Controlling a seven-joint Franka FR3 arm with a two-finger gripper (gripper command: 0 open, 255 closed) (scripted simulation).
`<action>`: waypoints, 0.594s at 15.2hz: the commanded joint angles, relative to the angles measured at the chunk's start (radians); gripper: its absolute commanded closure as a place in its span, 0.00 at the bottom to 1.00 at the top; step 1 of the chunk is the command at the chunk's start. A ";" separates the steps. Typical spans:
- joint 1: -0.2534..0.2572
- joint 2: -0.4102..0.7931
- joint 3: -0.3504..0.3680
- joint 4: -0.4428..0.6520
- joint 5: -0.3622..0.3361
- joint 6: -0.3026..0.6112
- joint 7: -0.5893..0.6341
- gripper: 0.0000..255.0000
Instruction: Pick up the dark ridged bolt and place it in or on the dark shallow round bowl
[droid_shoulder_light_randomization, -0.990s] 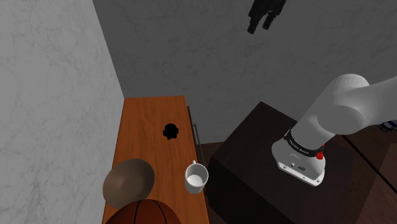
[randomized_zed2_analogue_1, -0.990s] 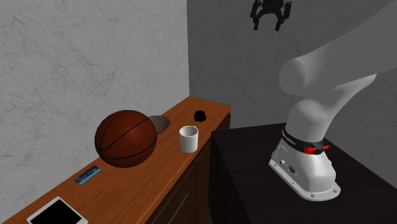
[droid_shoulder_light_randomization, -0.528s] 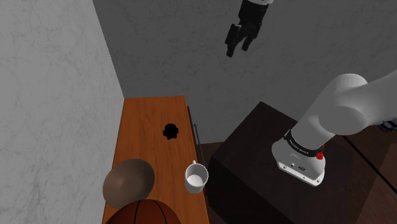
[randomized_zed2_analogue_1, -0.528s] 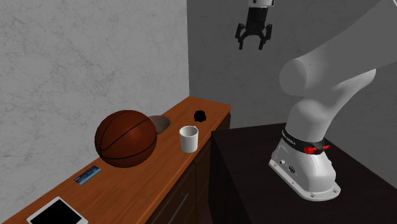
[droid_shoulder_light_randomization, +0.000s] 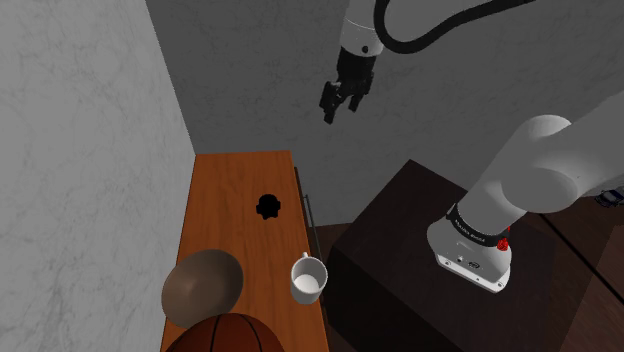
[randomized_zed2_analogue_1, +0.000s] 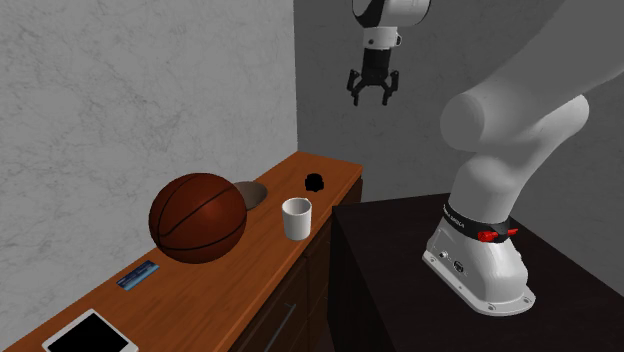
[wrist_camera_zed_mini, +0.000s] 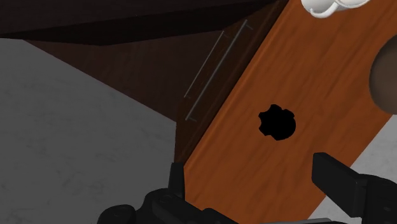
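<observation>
Orange-brown wood runs up the shoulder view: the bench (droid_shoulder_light_randomization: 225, 180) carries the black bolt (droid_shoulder_light_randomization: 268, 206), lying alone toward the far end, close to the edge that faces the dark stand (droid_shoulder_light_randomization: 400, 240). Nearer the camera sit the shallow brown bowl (droid_shoulder_light_randomization: 203, 285) and a white mug (droid_shoulder_light_randomization: 309, 278) near it. A basketball (droid_shoulder_light_randomization: 225, 338) at the bottom edge overlaps the bowl's rim. High up against the grey wall, the end effector (droid_shoulder_light_randomization: 332, 108) hangs from the white arm, pointing down, well apart from the bolt.

Over to the second exterior view: the end effector (randomized_zed2_analogue_1: 372, 97) is up in the air with its 2 fingers splayed apart, nothing between them. Below it the bolt (randomized_zed2_analogue_1: 316, 181) rests near the bench's far end. The basketball (randomized_zed2_analogue_1: 198, 218) hides most of the bowl (randomized_zed2_analogue_1: 256, 192), and the mug (randomized_zed2_analogue_1: 296, 218) stands just beside the ball. A blue card (randomized_zed2_analogue_1: 137, 275) and a white tablet (randomized_zed2_analogue_1: 90, 335) lie at the near end.

Wrist view now: both black fingers (wrist_camera_zed_mini: 337, 178) stand wide apart, and the bolt (wrist_camera_zed_mini: 277, 122) lies on the wood well beyond them, in line with the gap, untouched. The mug (wrist_camera_zed_mini: 327, 6) and the bowl (wrist_camera_zed_mini: 385, 76) show past it.
</observation>
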 joint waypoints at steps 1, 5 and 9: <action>0.004 0.066 0.022 -0.003 0.000 0.067 0.020 0.00; 0.009 0.212 0.067 0.013 -0.017 0.190 0.072 0.00; 0.011 0.371 0.106 0.051 -0.064 0.301 0.140 0.00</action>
